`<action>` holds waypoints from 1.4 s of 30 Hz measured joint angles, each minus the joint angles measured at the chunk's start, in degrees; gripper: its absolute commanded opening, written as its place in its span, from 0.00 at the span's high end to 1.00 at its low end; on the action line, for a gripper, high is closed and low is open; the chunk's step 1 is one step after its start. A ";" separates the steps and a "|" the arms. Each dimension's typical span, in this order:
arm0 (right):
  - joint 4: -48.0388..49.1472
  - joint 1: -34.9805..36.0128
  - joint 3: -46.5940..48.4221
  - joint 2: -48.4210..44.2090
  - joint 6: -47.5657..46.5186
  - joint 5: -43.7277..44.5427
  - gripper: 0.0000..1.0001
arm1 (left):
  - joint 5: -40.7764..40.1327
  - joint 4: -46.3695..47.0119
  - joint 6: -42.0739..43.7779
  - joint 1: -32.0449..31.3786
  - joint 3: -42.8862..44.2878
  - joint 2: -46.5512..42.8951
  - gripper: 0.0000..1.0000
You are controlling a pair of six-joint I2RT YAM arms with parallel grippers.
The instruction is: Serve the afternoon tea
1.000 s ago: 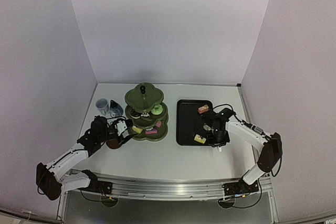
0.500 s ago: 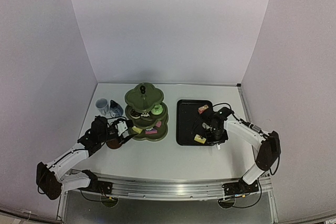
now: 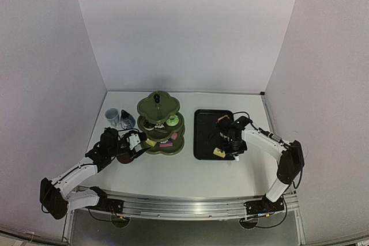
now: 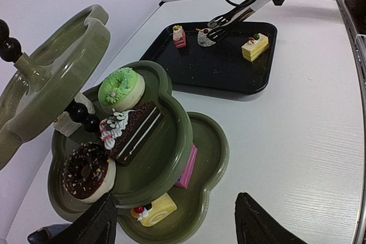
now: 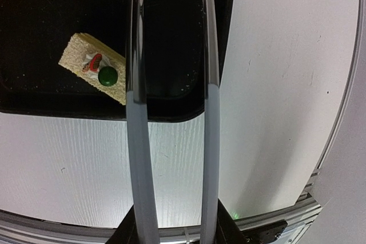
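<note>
The olive-green stand (image 4: 213, 141) carries a green doughnut (image 4: 121, 87), a chocolate slice (image 4: 128, 130) and a chocolate doughnut (image 4: 86, 170) on its middle tier. A pink slice (image 4: 187, 167) and a yellow roll (image 4: 153, 208) lie on the bottom tier. My left gripper (image 4: 171, 232) stands open beside that tier, holding nothing. My right gripper (image 5: 171, 227) is shut on the tongs (image 5: 137, 141) over the black tray (image 4: 229, 67). The tong tips meet a small pale, speckled cake (image 4: 205, 37); I cannot tell if it is pinched. A yellow cake (image 5: 97, 68) and a pink cake (image 4: 179, 36) sit on the tray.
The pale cup (image 3: 112, 116) and dark-blue pot (image 3: 127, 121) stand at the far left beside the stand (image 3: 160, 122). A brown saucer (image 3: 123, 157) lies under my left arm. The table's near rail (image 5: 274, 221) runs well below the tray's front edge.
My right arm has carried the tongs left and farther in over the tray, and the tong arms have spread a little. The left arm has not moved.
</note>
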 measured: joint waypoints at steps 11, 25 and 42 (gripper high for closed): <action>2.57 -1.41 1.03 1.81 -0.91 0.60 0.67 | 0.00 0.24 0.31 0.00 -0.31 0.02 0.30; 7.47 -3.32 1.16 3.72 -2.04 -0.12 0.67 | 0.00 0.77 1.52 0.00 -0.33 0.02 0.30; 12.50 -4.81 1.16 5.28 -3.09 -1.72 0.97 | -0.04 1.69 1.92 0.00 -1.07 0.05 0.30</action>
